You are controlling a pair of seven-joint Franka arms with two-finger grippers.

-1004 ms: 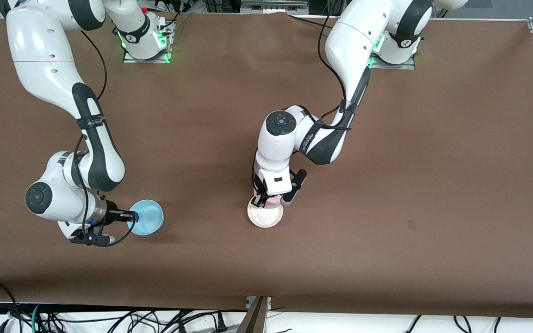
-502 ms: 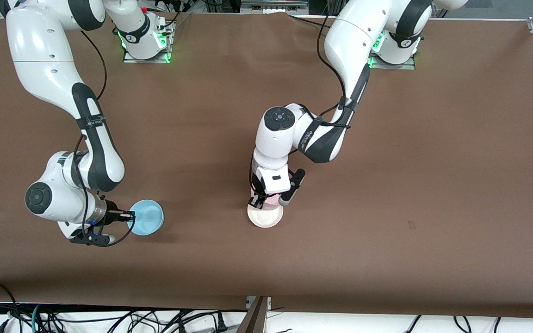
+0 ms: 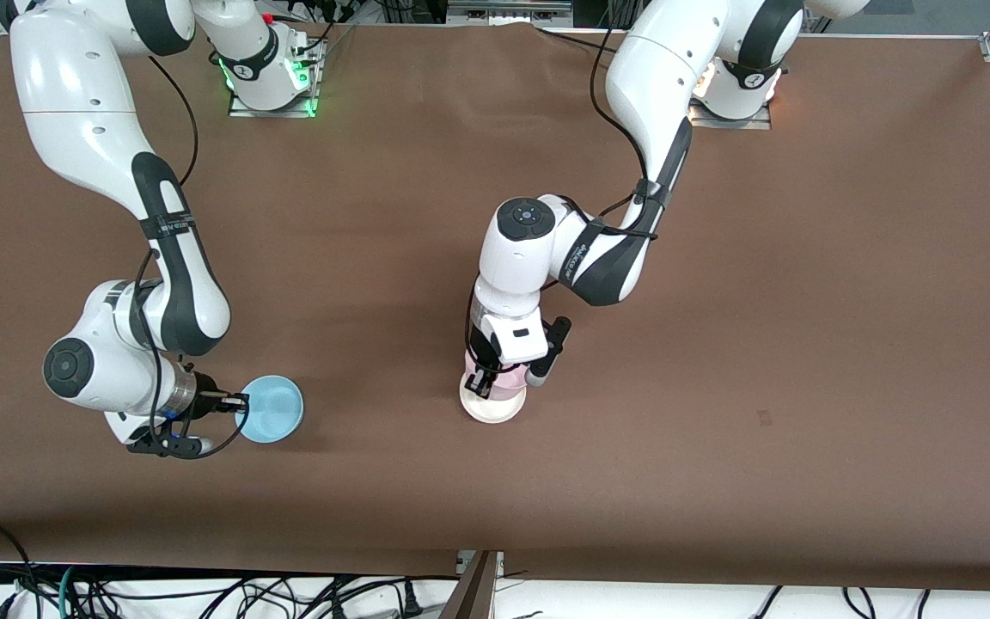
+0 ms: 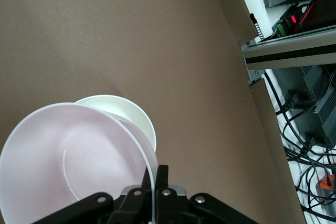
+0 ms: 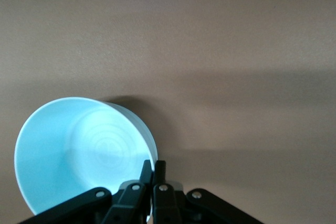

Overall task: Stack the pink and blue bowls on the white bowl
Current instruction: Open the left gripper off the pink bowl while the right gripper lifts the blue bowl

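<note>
My left gripper (image 3: pixel 485 379) is shut on the rim of the pale pink bowl (image 3: pixel 508 379) and holds it tilted just above the white bowl (image 3: pixel 492 407), which sits on the table near its middle. In the left wrist view my left gripper (image 4: pixel 156 174) pinches the pink bowl (image 4: pixel 73 166), and the white bowl (image 4: pixel 134 116) shows partly under it. My right gripper (image 3: pixel 242 401) is shut on the rim of the light blue bowl (image 3: pixel 271 409) toward the right arm's end of the table. In the right wrist view my right gripper (image 5: pixel 153 167) grips the tilted blue bowl (image 5: pixel 79 150).
The brown table (image 3: pixel 718 344) bears nothing but the bowls. Cables (image 3: pixel 203 593) lie below the table's front edge. In the left wrist view the table edge (image 4: pixel 252 66) and electrical gear beside it show.
My left gripper has brought the pink bowl a little farther over the white bowl, covering more of it. My right gripper and the blue bowl have shifted only slightly.
</note>
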